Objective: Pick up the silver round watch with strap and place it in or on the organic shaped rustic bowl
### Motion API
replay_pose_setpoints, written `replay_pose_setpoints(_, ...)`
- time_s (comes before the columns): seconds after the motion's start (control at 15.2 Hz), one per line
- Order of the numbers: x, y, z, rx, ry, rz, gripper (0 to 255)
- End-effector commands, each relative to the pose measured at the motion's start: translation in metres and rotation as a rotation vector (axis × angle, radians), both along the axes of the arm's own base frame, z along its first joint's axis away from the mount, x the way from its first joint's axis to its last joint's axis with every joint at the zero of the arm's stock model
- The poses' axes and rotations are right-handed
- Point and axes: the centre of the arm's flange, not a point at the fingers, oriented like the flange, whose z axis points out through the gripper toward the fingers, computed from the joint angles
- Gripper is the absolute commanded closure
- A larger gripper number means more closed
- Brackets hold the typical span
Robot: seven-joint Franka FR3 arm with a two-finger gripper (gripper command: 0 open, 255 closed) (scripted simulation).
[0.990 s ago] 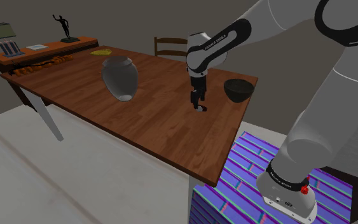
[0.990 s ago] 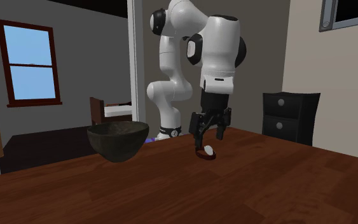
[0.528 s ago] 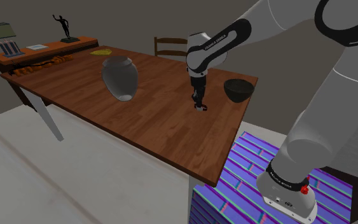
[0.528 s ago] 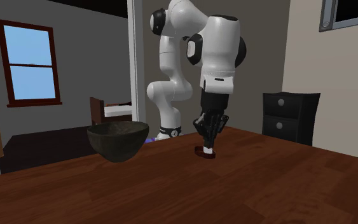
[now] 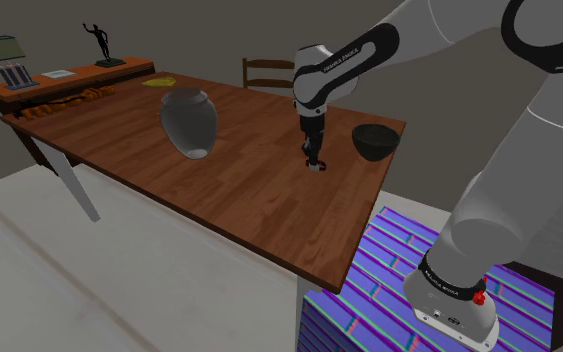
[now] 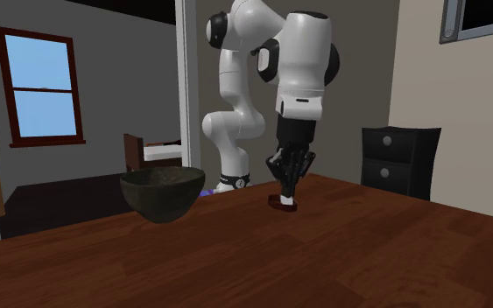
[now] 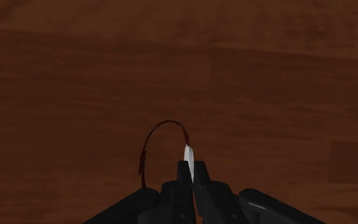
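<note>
The tool (image 7: 192, 172) pinches the watch (image 7: 187, 153) (dark red strap (image 7: 163, 123) looped)

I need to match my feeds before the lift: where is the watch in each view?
Shoulder view: the watch is at the pincer tips, left of the dark bowl.
Second exterior view: the watch is under the pincer, right of the bowl.
Wrist view: the white watch face is clasped between the fingers, its dark red strap looping beyond them.
Shared landmark: the pincer shut on the watch, over the wooden table.
</note>
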Motion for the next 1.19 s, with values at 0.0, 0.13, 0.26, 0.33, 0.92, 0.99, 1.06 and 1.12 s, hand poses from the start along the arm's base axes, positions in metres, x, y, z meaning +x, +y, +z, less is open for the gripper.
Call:
replay_pose_setpoints(0.0,-0.001,0.000,0.011,0.000,0.000,0.000,255)
replay_pose_setpoints(0.13,-0.001,0.000,0.022,0.000,0.000,0.000,255)
replay_pose_setpoints(0.26,-0.001,0.000,0.032,0.000,0.000,0.000,255)
replay_pose_setpoints(0.33,-0.001,0.000,0.038,0.000,0.000,0.000,255)
replay_pose_setpoints(0.92,-0.001,0.000,0.085,0.000,0.000,0.000,255)
replay_pose_setpoints(0.99,-0.001,0.000,0.090,0.000,0.000,0.000,255)
replay_pose_setpoints(1.06,-0.001,0.000,0.096,0.000,0.000,0.000,255)
replay_pose_setpoints(1.12,-0.001,0.000,0.101,0.000,0.000,0.000,255)
